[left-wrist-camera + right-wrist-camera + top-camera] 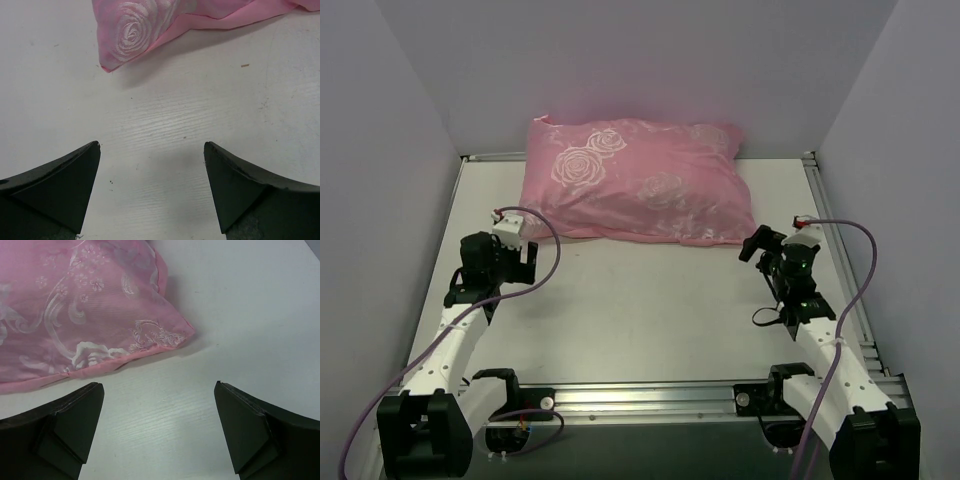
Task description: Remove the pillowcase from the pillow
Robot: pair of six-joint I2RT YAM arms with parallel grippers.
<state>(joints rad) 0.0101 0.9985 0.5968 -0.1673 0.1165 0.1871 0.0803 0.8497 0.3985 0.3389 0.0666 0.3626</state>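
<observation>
A pink pillowcase (635, 180) with white rose patterns lies plump at the back middle of the table. The white pillow is hidden inside it. My left gripper (520, 255) is open and empty, just in front of the case's near left corner (115, 55). My right gripper (757, 243) is open and empty, just right of the case's near right corner (170, 337). Neither gripper touches the fabric.
The white table (640, 320) is walled by grey panels at the back and both sides. A metal rail (650, 395) runs along the near edge between the arm bases. Purple cables loop from each arm.
</observation>
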